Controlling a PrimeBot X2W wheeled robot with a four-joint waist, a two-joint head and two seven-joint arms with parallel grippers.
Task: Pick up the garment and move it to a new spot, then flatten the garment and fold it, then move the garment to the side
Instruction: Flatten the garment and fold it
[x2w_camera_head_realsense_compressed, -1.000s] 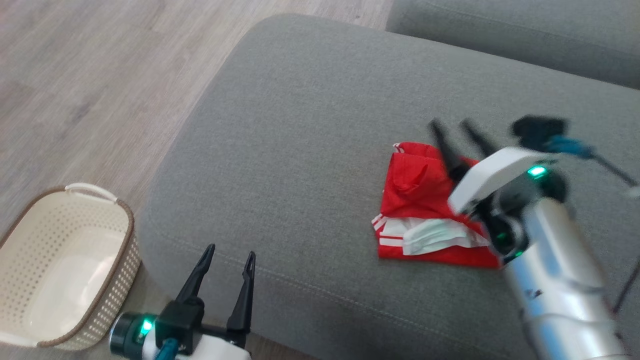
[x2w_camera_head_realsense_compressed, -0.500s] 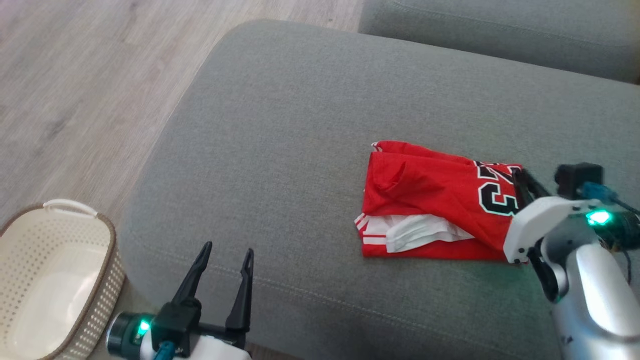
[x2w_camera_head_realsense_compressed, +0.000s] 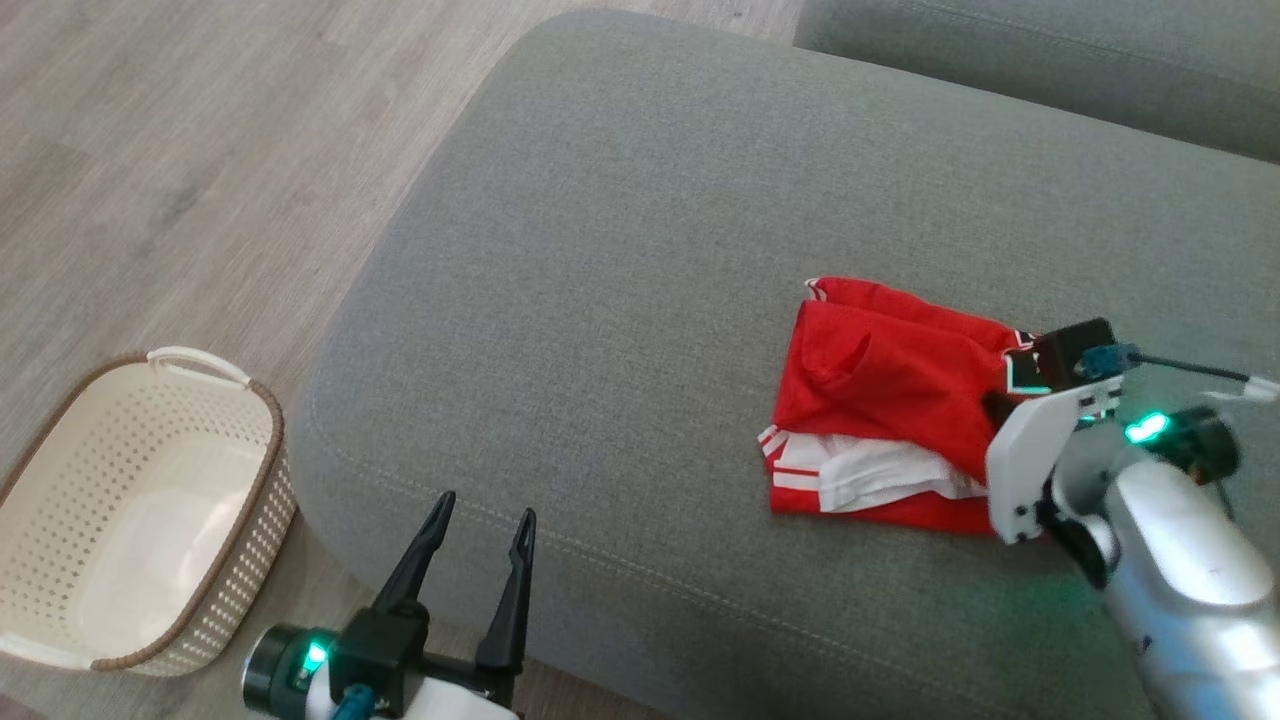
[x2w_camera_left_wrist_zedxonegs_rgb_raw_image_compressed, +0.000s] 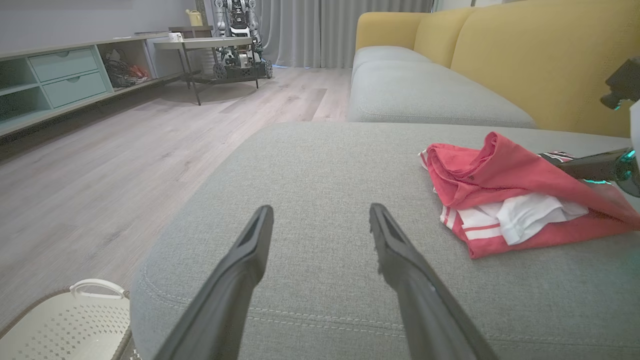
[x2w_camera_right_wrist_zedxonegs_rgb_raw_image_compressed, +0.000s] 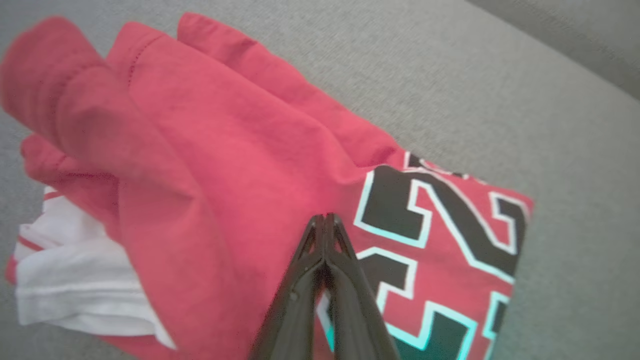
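Right pincer has dropped since a second ago. Back then its fingers were spread above the garment, now they're pressed together just above the red cloth right by the black number print. That garment, red with white trim, is lying bunched up on the grey sofa cushion, over toward the robot's right side. Left pincer hangs over the cushion's near edge with its fingers apart, holding nothing and well away from the garment. Cream perforated basket sits on the wood floor off to the left.
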